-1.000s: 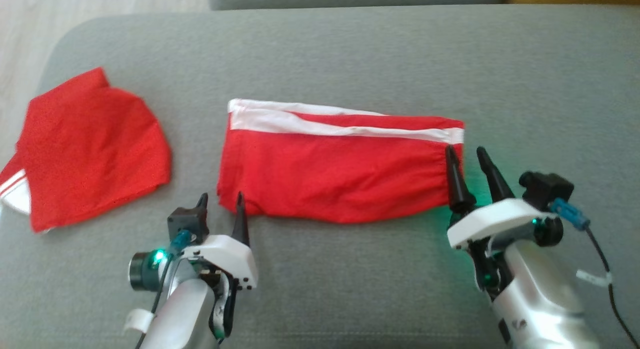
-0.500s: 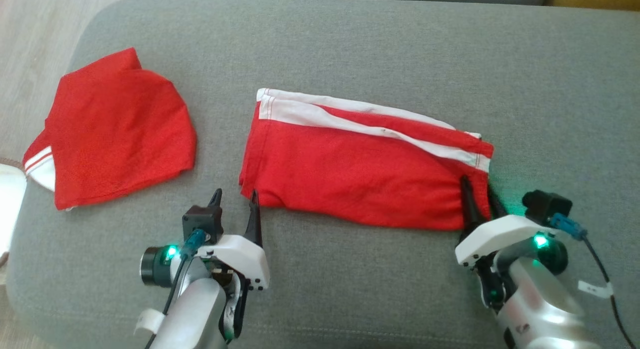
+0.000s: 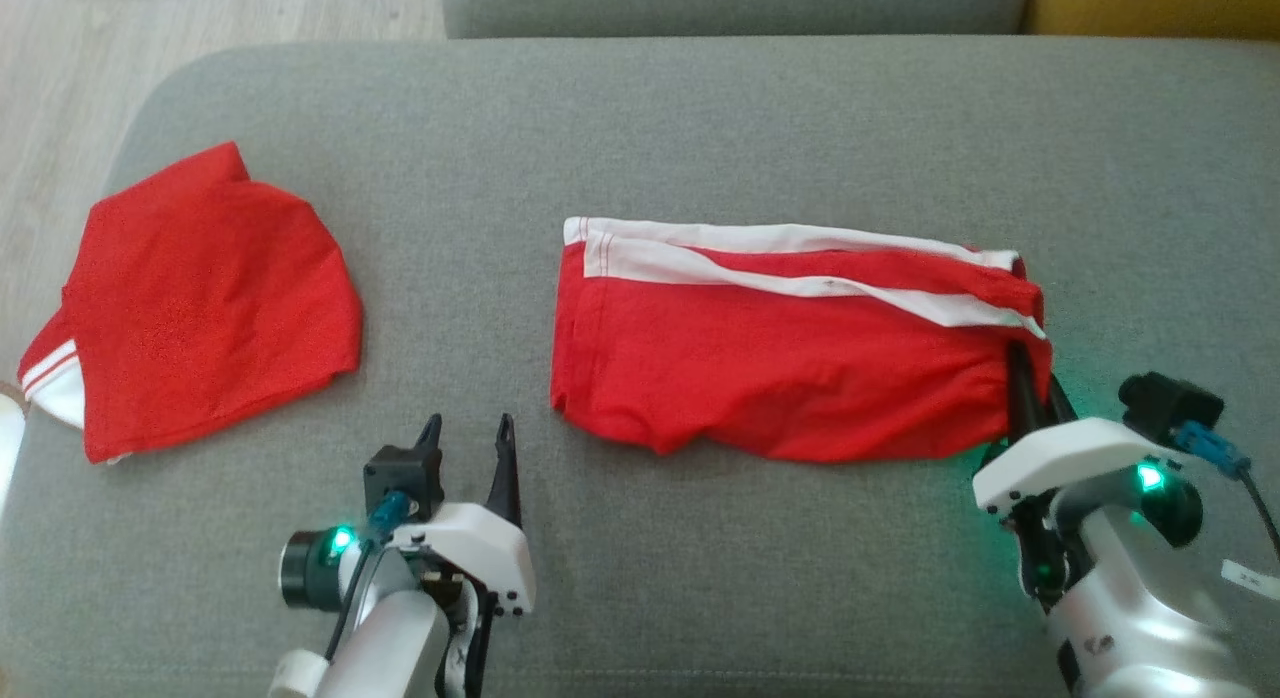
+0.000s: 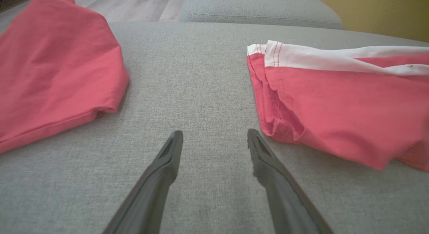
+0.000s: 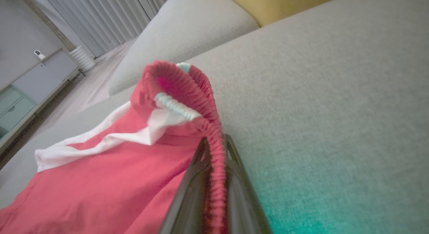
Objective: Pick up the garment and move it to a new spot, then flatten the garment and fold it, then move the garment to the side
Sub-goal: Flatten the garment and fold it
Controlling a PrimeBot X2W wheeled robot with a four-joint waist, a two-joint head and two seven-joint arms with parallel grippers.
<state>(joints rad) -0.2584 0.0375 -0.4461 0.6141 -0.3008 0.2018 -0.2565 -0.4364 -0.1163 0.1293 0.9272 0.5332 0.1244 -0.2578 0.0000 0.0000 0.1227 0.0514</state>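
Red shorts with white side stripes (image 3: pixel 790 363) lie folded lengthwise on the grey sofa seat, right of centre. My right gripper (image 3: pixel 1032 370) is shut on their elastic waistband at the right end; the right wrist view has the ribbed band (image 5: pixel 214 150) pinched between the two dark fingers and lifted a little off the cushion. My left gripper (image 3: pixel 468 436) stands open, its fingers (image 4: pixel 167 157) resting low over bare cushion, just left of the shorts' hem end (image 4: pixel 278 123) and not touching it.
A second red garment (image 3: pixel 205 298) lies folded at the seat's left end, near the rounded edge. Wooden floor (image 3: pixel 60 88) shows beyond that edge. The grey backrest (image 3: pixel 730 3) and a yellow cushion (image 3: pixel 1150 3) run along the far side.
My right gripper has closed on the waistband and pulled the shorts to the right, away from the left gripper. The left gripper has stayed open. The head camera has shifted too.
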